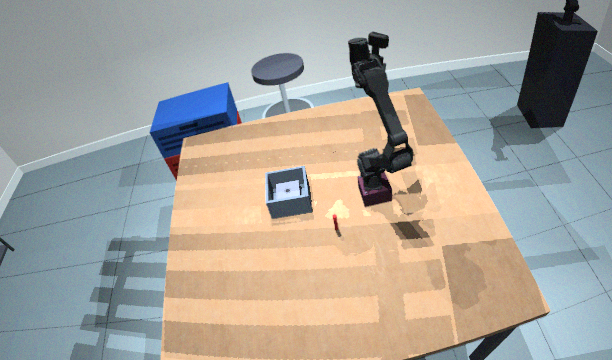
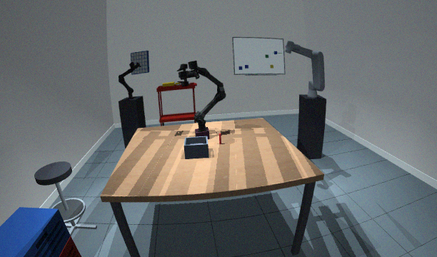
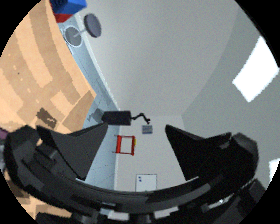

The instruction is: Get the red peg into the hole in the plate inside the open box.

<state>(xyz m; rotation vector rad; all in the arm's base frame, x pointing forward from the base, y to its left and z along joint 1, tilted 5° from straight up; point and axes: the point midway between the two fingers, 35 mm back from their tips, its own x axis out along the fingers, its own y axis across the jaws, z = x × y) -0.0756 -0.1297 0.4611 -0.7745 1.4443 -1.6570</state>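
The red peg (image 1: 335, 222) (image 2: 220, 138) stands upright on the table, a short way from the open grey box (image 1: 292, 206) (image 2: 196, 151). The white plate (image 1: 293, 185) with its small dark hole shows at the bottom of the box in the top view; the hole looks empty. My gripper (image 3: 137, 126) is wide open with nothing between the fingers. It is raised high above the table's far side, well away from the peg and box, and points toward the room's walls. Its fingers are hard to make out in the top and exterior views. The peg and box are out of the wrist view.
The arm's dark purple base (image 1: 377, 196) stands on the wooden table (image 1: 266, 310) (image 2: 225, 182) near the peg and box. A stool (image 1: 278, 69) (image 2: 53, 173) and a blue cabinet (image 1: 196, 112) stand beside the table. A red cart (image 2: 177, 117) is behind the arm.
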